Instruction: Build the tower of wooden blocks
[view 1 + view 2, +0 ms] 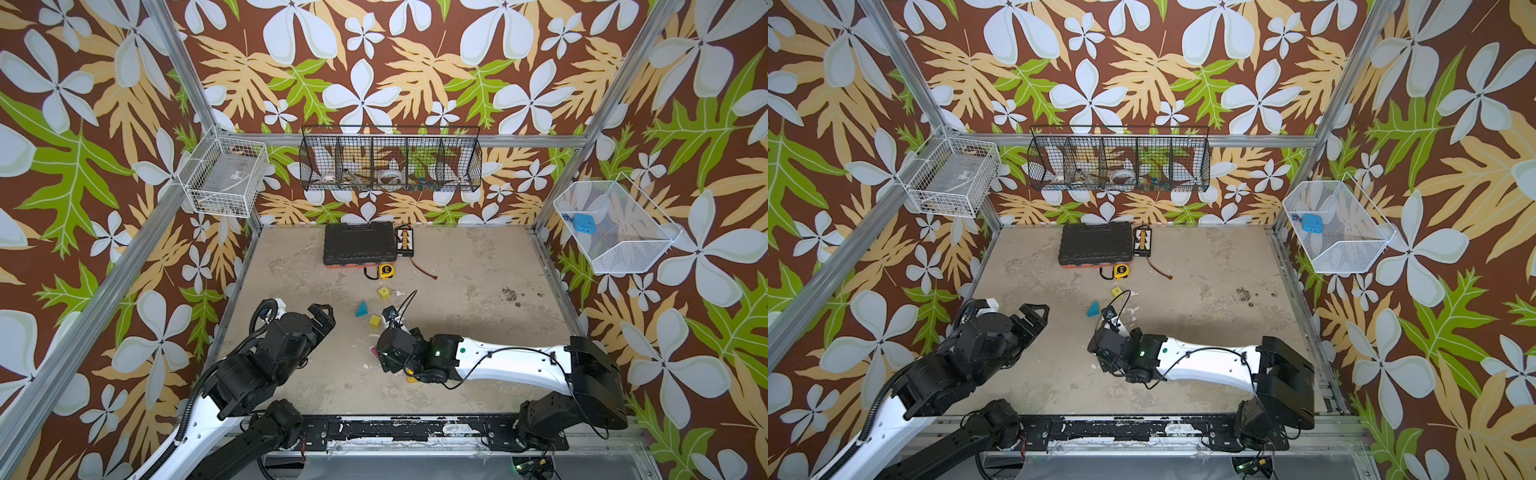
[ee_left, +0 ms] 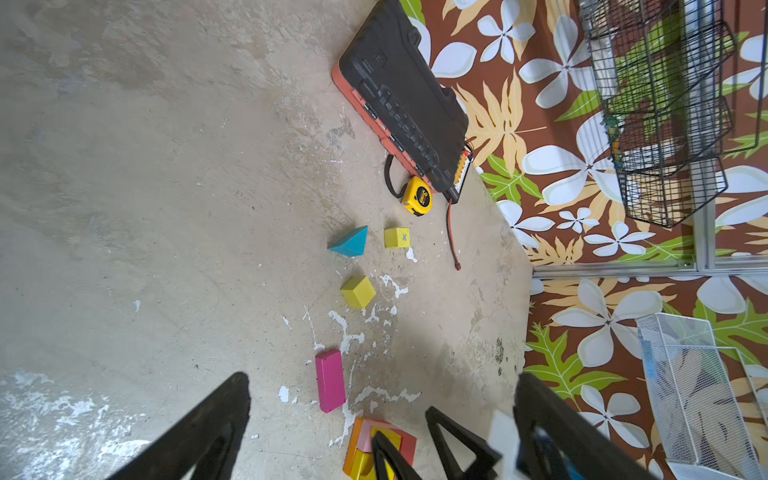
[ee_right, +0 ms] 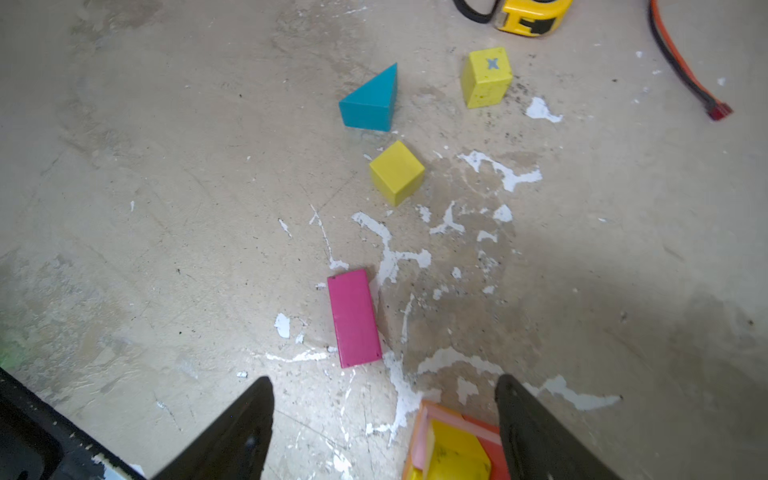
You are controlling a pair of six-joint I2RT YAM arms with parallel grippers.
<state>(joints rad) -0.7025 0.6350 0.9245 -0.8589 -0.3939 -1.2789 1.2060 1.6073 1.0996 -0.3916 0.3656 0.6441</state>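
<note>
The right gripper [image 3: 384, 386] hangs low over the floor [image 3: 166, 166], jaws spread wide and clamping nothing. The left gripper [image 1: 325, 318] waits well off to the left, also released. Beneath the right gripper, partly under one of its fingers, sits the tower [image 3: 453, 449], a low stack of orange, pink and yellow pieces. Just beyond the jaws and slightly left, the magenta brick [image 3: 354, 318] lies flat. Farther off is a plain yellow cube [image 3: 397, 172], with the teal wedge [image 3: 370, 102] just beyond it and slightly left. An X-marked yellow cube [image 3: 486, 77] lies farthest, near the tape measure [image 3: 532, 16]. The loose pieces look light, rigid and smooth-painted, so probably a little slippery. The brick is likely best pinched across its 2 long sides, the wedge across its 2 flat triangular ends.
</note>
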